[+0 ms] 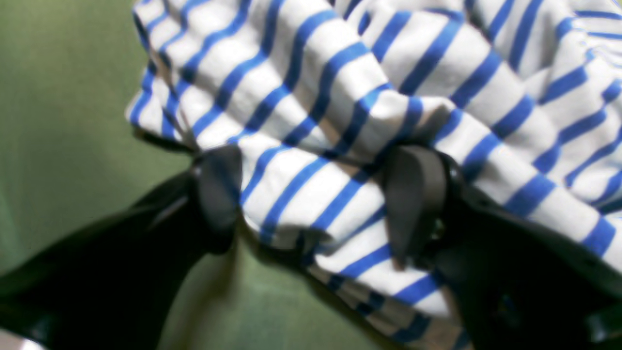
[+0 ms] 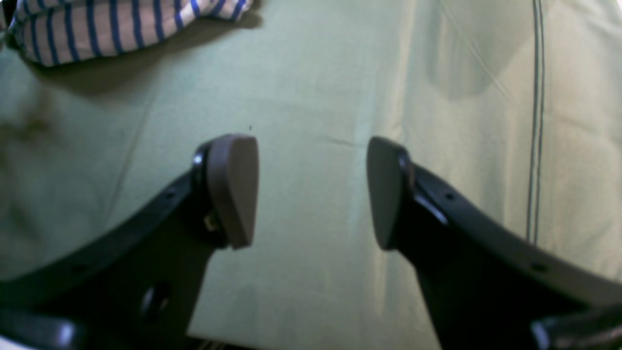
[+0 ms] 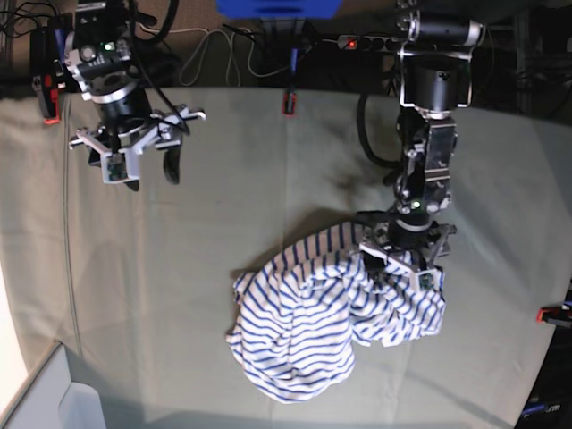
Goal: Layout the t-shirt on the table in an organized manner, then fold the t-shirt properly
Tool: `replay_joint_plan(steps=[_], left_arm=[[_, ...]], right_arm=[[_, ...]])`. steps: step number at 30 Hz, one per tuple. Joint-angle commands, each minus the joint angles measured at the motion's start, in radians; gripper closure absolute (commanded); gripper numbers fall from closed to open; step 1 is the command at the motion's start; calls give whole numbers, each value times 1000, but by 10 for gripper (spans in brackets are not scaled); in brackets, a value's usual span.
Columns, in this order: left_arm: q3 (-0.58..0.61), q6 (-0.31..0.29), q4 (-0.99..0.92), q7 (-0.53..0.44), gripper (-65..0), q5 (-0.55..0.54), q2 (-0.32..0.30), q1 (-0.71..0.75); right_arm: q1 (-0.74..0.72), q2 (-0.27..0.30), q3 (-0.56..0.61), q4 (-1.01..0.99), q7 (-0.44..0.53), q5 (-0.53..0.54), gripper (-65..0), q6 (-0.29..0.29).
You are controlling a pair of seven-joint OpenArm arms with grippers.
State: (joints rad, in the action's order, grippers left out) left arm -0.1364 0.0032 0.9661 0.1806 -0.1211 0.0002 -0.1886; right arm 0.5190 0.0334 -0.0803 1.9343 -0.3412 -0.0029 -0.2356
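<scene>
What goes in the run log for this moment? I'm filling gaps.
t-shirt: bunched on table | left gripper: jaws around shirt fold | right gripper: open, empty

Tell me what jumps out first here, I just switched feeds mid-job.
The t-shirt, white with blue stripes, lies crumpled in a heap near the table's front middle. The left gripper is down in it with bunched fabric between its fingers. The right gripper hangs open and empty over bare cloth at the far corner.
</scene>
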Motion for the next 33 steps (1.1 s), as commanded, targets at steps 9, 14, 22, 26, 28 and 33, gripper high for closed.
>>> replay_joint_plan(steps=[9, 14, 22, 26, 28, 33], left_arm=[[-6, -1, 75, -16, -20, -2, 1, 57], [-6, 5, 374, -6, -3, -134, -10, 232], [-122, 2, 753, -14, -2, -384, -88, 598], [-266, 1, 710, -8, -2, -460, -96, 627], [-320, -1, 675, -8, -2, -487, -98, 624], [-389, -1, 652, -6, -2, -510, -98, 621]], right_arm=[[-3, 3, 0, 18, 24, 4, -362, -21], [-15, 3, 1, 18, 24, 4, -362, -21], [-35, 3, 1, 18, 24, 4, -362, -21], [-56, 3, 1, 17, 24, 4, -362, -21], [-78, 3, 12, 17, 24, 4, -362, -21], [-152, 32, 124, -14, 23, 4, -366, -23]])
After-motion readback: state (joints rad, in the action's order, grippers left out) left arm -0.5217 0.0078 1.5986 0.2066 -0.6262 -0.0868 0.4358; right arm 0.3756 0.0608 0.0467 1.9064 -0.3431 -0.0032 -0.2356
